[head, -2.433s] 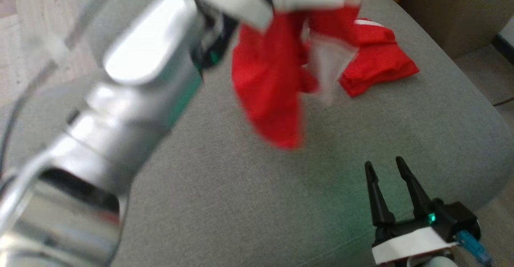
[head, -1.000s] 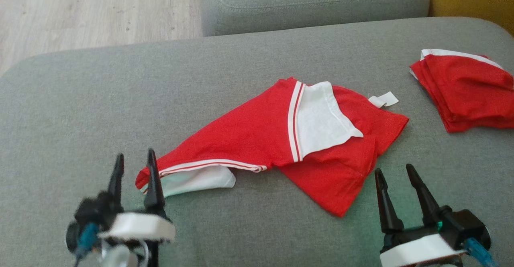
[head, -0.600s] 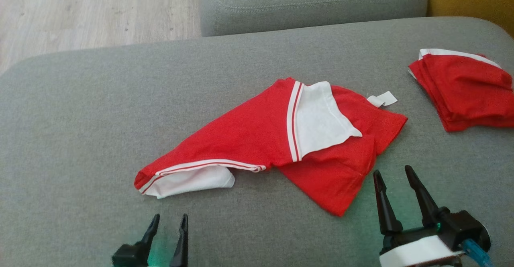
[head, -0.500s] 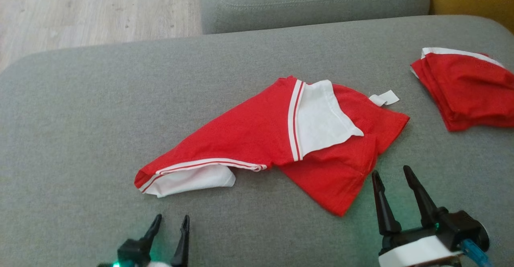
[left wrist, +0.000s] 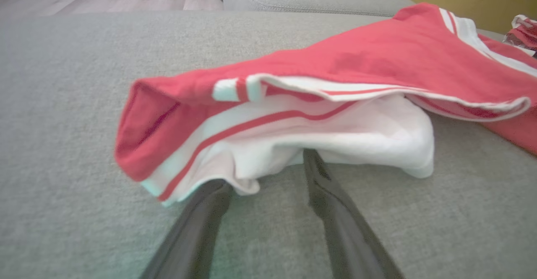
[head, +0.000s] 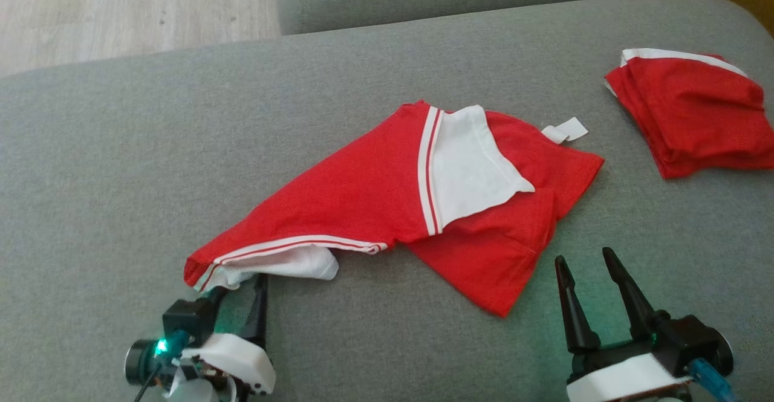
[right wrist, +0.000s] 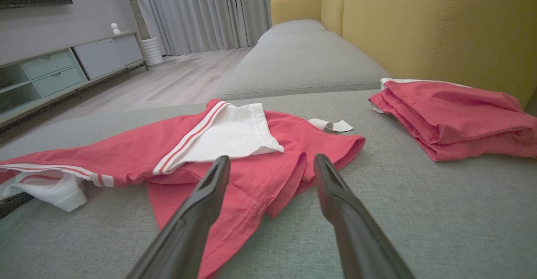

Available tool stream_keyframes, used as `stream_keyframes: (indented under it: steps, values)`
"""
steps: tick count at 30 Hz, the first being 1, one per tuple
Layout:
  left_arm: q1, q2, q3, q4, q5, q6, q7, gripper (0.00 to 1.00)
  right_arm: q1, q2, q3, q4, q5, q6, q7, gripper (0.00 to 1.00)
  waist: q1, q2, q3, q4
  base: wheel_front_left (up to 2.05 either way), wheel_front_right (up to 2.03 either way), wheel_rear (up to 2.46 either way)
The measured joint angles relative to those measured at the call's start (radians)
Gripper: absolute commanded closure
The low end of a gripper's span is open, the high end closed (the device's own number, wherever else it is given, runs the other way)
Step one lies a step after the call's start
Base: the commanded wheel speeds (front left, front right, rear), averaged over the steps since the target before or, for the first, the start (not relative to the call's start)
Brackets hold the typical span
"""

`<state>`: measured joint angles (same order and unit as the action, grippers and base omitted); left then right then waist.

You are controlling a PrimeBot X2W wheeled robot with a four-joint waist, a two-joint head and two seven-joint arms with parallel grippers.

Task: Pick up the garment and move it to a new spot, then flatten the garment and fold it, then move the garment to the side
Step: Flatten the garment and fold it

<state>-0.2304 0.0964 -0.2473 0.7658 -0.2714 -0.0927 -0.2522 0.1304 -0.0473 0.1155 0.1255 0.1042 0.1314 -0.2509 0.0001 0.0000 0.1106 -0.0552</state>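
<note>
Sliding in, my left pincer (head: 240, 287) now pokes under the white end of the shirt (head: 363, 190), spread wide, ready to pinch and pull it flat.

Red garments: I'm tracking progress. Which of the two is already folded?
The folded garment at the right, stacked in neat layers. The middle garment lies crumpled, white lining showing.

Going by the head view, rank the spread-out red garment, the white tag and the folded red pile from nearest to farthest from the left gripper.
1. The spread-out red garment: its striped near end lies over the fingertips of the left gripper.
2. The white tag: at the garment's far right edge.
3. The folded red pile: farthest, away to the right.
</note>
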Motion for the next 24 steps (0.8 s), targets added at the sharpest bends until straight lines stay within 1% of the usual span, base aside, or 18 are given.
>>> stream_keyframes:
  steps: [1,2,9,12,13,14,16,17,21,24]
  values:
    - [0.000,-0.001,0.001,-0.009,0.003,-0.005,0.000,0.70,0.000,0.000,0.000,0.000,0.000,0.000,0.000,0.00,0.0000,0.0000,0.000,-0.003,0.00,0.00,0.00]
    - [0.001,-0.002,0.000,-0.015,0.010,-0.009,0.000,1.00,0.000,0.000,0.000,0.000,0.000,0.000,0.000,0.00,0.0000,0.0000,-0.002,-0.006,0.00,0.00,0.00]
    - [0.031,-0.004,-0.018,-0.111,0.028,-0.032,0.000,1.00,0.000,0.000,-0.014,0.000,0.000,0.000,0.000,0.00,0.0000,0.0000,-0.020,-0.007,0.00,0.00,0.00]
    - [0.063,-0.003,-0.060,-0.159,0.017,-0.032,0.000,1.00,0.001,0.000,-0.018,0.000,0.000,0.000,0.000,0.00,-0.0001,0.0000,-0.032,0.002,0.00,0.00,0.00]
    - [0.077,-0.004,-0.095,-0.176,-0.021,-0.032,0.000,1.00,0.001,0.000,-0.019,0.000,0.000,0.000,0.000,0.00,-0.0001,0.0000,-0.035,0.005,0.00,0.00,0.00]
    - [0.093,-0.004,-0.126,-0.199,-0.085,-0.032,0.001,1.00,0.001,0.001,-0.018,0.001,0.000,0.000,0.000,0.00,0.0000,0.0000,-0.038,0.008,0.00,0.00,0.00]
    - [0.124,0.006,-0.190,-0.279,-0.214,-0.032,0.041,1.00,0.002,0.001,-0.020,0.001,0.002,0.000,0.000,0.00,-0.0002,0.0000,-0.042,0.016,0.00,0.00,0.00]
    - [0.137,0.019,-0.219,-0.334,-0.270,-0.032,0.071,1.00,0.002,0.001,-0.020,0.001,0.002,0.000,0.000,0.00,-0.0003,0.0000,-0.041,0.020,0.00,0.00,0.00]
    - [0.158,0.128,-0.305,-0.573,-0.466,-0.032,0.208,1.00,0.002,0.001,-0.013,0.002,0.002,0.000,0.000,0.00,0.0001,0.0000,-0.042,0.032,0.00,0.00,0.00]
    - [0.189,0.193,-0.334,-0.743,-0.591,-0.032,0.291,1.00,0.006,0.002,0.002,0.011,0.002,0.000,0.000,0.00,-0.0002,0.0000,-0.062,0.034,0.00,0.00,0.00]
